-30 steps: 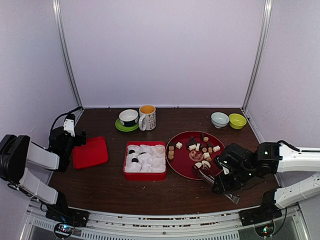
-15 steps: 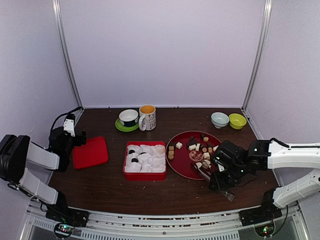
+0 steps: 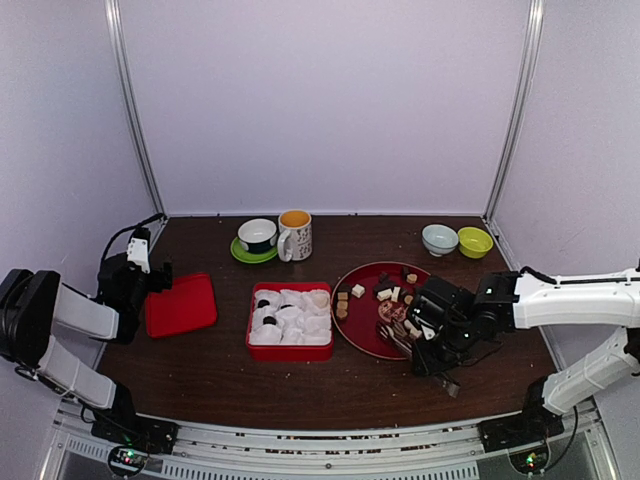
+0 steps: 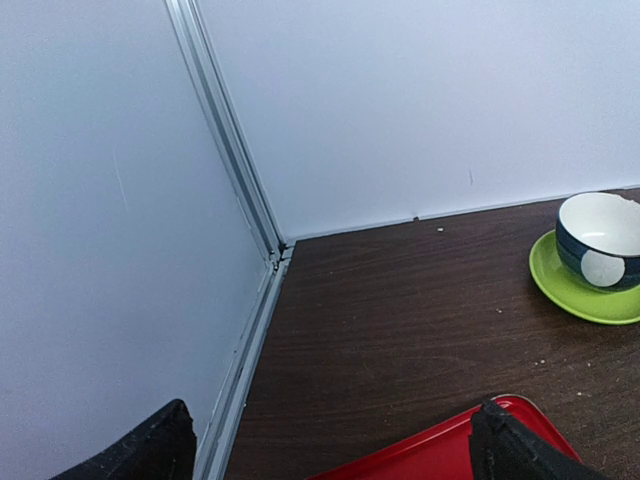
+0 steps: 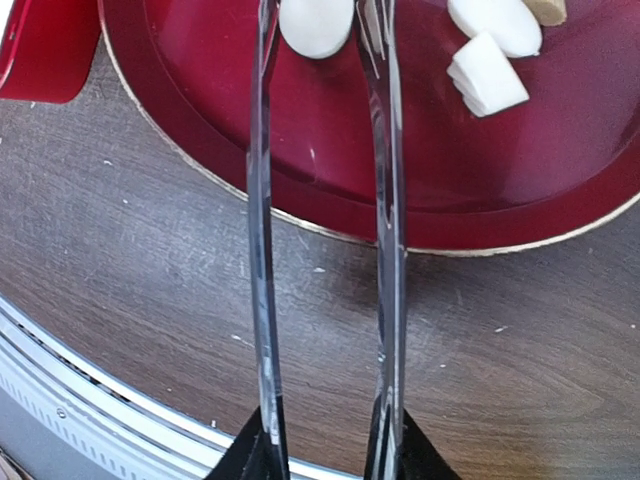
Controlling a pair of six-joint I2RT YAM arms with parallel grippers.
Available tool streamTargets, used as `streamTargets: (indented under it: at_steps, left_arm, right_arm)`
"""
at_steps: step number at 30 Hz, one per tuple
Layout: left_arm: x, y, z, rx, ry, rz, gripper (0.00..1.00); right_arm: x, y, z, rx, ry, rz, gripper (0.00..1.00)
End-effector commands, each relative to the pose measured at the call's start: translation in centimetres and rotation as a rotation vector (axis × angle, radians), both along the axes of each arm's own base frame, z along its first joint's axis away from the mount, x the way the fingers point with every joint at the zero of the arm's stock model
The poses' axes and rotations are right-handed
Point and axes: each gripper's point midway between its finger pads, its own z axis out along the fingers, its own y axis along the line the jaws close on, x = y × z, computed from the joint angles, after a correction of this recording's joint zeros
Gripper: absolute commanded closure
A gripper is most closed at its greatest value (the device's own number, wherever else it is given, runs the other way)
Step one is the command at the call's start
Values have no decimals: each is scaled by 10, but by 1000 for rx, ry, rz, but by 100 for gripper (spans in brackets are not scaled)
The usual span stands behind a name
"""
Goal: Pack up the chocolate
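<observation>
Top external view: on the dark wooden table (image 3: 210, 375), a red square box of white paper cups (image 3: 290, 353) sits left of the round red plate (image 3: 360, 335) carrying the chocolate pieces (image 3: 357, 290). The right gripper (image 5: 328, 452) clenches the long metal tongs (image 5: 385, 250), whose tips straddle a cream-white round chocolate (image 5: 316, 22). Pinched off-centre, it could skid across the glossy plate. The left gripper (image 4: 330, 440) hangs wide open.

Place: a robot test booth, lab-like.
Walls: plain pale lilac panels (image 3: 320, 100) on three sides, joined by slim aluminium corner posts (image 3: 135, 110).
Surface: dark brown wood-grain desk (image 3: 220, 375).
Front edge: grey metal mounting rail (image 3: 300, 455) carrying two black-and-white robot arms (image 3: 575, 300).
</observation>
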Motion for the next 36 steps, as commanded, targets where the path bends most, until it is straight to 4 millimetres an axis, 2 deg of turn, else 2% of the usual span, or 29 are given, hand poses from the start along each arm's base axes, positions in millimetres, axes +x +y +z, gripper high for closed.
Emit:
streamTargets:
  at_steps: [1,7,9,17,23,30,36]
  left_arm:
    - [1,0,12,-5,-56,-6,2]
    - [1,0,12,-5,-56,-6,2]
    - [1,0,12,-5,-57,-6,2]
    - [1,0,12,-5,-56,-6,2]
    - [1,0,12,-5,-56,-6,2]
    - [1,0,12,-5,-56,-6,2]
    - [1,0,12,-5,-56,-6,2]
  right_arm:
    - [7,-10,10,-56,-45,12,69]
    - [16,-14,28,-62,-105,2,74]
    - [20,-8,38,-22,-132,2,75]
    - [27,42,78,209,-200,75,76]
    - [25,94,99,356,-212,168,76]
    - [28,146,96,358,-206,246,77]
    - [39,180,69,341,-198,240,77]
